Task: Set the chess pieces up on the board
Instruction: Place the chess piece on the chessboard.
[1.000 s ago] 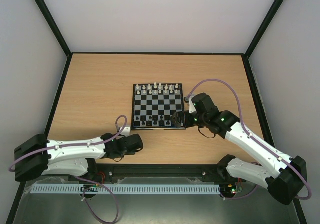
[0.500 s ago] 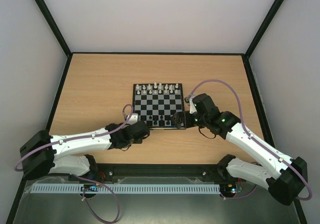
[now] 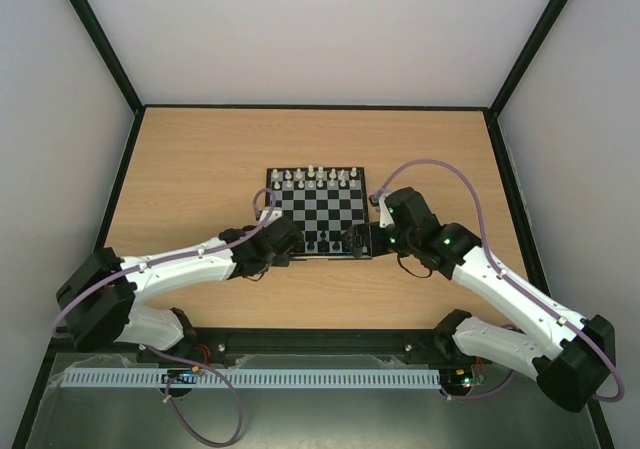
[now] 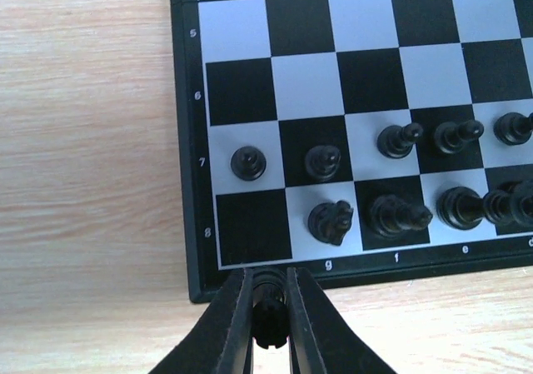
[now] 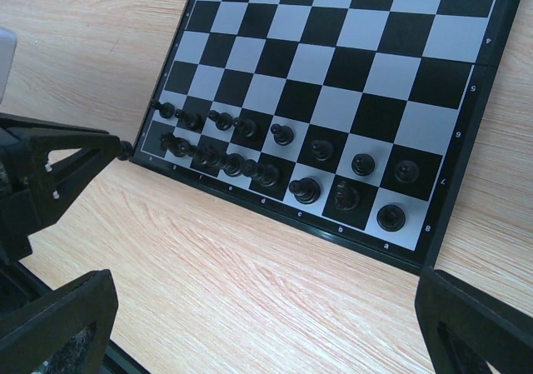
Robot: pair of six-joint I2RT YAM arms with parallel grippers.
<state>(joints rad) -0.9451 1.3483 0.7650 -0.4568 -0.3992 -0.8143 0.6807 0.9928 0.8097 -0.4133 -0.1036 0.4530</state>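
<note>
Fifteen of the chess pieces [image 5: 283, 132], as near as I can count in that crowded corner, stand in two rows along the near edge of the board [image 4: 366, 24]. One more black piece [image 4: 266, 317] is off the board, pinched between the tips of the left gripper [image 4: 266, 284], whose fingers are pressed in tight on it. That gripper hangs just outside the near border at the board's left corner. It is right by the one bare square [image 4: 250, 226] in the back row, next to the piece on the g file [image 4: 331, 221]. Over on the other side, the right gripper [image 5: 266, 295] sits near the right corner with its fingers [image 5: 62, 324] spread wide and only the wooden table [image 5: 250, 257] between them. White pieces [image 3: 315, 177] line the far edge.
</note>
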